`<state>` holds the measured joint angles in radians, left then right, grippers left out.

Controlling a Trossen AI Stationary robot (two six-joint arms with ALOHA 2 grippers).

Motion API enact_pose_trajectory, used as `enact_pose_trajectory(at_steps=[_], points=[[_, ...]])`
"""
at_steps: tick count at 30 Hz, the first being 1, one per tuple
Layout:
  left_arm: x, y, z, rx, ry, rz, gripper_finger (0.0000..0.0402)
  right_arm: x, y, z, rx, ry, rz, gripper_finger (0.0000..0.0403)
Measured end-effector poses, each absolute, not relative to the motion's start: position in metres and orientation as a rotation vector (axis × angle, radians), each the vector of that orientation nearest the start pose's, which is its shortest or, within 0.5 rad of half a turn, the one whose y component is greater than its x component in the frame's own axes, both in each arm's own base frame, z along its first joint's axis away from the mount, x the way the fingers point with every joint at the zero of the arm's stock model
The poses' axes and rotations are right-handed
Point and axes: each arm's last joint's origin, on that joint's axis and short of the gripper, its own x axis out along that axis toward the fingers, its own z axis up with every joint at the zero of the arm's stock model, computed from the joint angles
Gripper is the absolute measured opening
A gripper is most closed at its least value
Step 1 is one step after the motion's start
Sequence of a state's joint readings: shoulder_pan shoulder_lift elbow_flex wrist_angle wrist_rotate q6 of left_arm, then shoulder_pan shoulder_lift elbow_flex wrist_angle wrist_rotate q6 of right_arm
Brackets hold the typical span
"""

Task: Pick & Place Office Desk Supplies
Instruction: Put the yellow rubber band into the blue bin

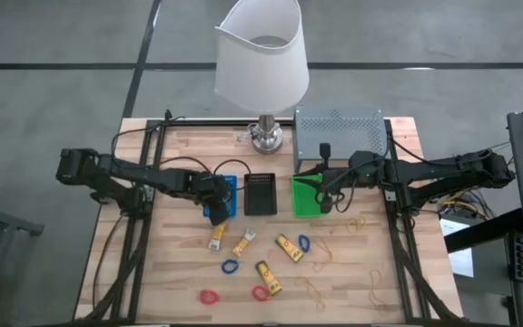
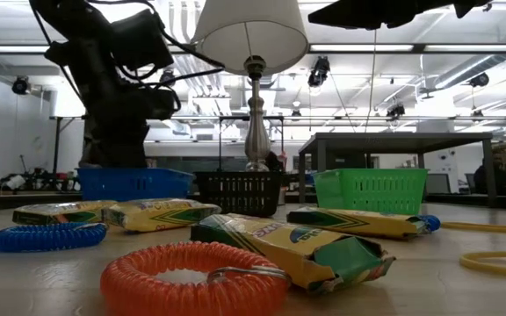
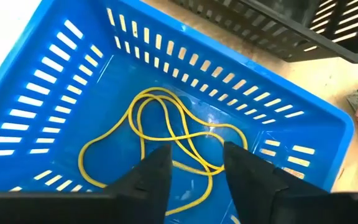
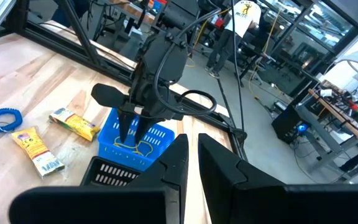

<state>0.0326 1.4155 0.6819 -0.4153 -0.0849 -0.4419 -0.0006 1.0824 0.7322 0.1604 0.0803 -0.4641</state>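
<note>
My left gripper (image 3: 196,152) hangs open inside the blue tray (image 3: 166,62), pointing steeply down. Tangled yellow-tan rubber bands (image 3: 160,124) lie on the tray's floor just under and past the fingertips, and nothing is between the fingers. In the high view my left gripper (image 1: 216,207) is over the blue tray (image 1: 231,186). Yellow packets (image 1: 288,247), blue rings (image 1: 230,267), red rings (image 1: 209,296) and loose rubber bands (image 1: 323,256) lie on the wooden table. My right gripper (image 4: 190,143) is shut on nothing, held level above the green tray (image 1: 309,195).
A black tray (image 1: 261,193) stands between the blue and green ones. A lamp (image 1: 261,73) and a grey perforated shelf (image 1: 341,132) stand at the far edge. More rubber bands (image 1: 377,280) lie at the near right. Bare wood shows at the table's left.
</note>
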Motion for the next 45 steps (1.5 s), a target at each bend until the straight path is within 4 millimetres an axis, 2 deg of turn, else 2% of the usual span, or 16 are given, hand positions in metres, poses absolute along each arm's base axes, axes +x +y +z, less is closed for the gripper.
enact_pose_trajectory(at_steps=[4,12,20,26,30,35,40,45], points=[[0.241,0.010,0.158,-0.365,1.094,0.355,0.0176,0.242,-0.002,0.291,-0.470,0.205,-0.035,0.0034],[0.242,0.010,0.167,-0.362,1.033,0.315,0.0175,0.242,-0.002,0.291,-0.470,0.205,-0.035,0.0034],[0.227,0.004,0.181,-0.441,1.054,0.317,0.0168,0.242,-0.002,0.291,-0.470,0.205,-0.035,0.0034],[0.218,-0.023,0.197,-0.452,0.997,0.223,0.0168,0.242,-0.002,0.291,-0.470,0.205,-0.035,0.0034],[0.211,-0.047,0.207,-0.366,0.940,0.160,0.0168,0.242,-0.002,0.291,-0.470,0.205,-0.035,0.0034],[0.206,-0.072,0.214,-0.214,0.796,0.222,0.0168,0.242,-0.002,0.291,-0.470,0.205,-0.035,0.0034],[0.204,-0.079,0.217,-0.182,0.746,0.229,0.0168,0.242,-0.002,0.291,-0.470,0.205,-0.035,0.0034],[0.206,-0.086,0.230,-0.023,0.641,0.087,0.0168,0.242,-0.002,0.291,-0.470,0.205,-0.035,0.0034]])
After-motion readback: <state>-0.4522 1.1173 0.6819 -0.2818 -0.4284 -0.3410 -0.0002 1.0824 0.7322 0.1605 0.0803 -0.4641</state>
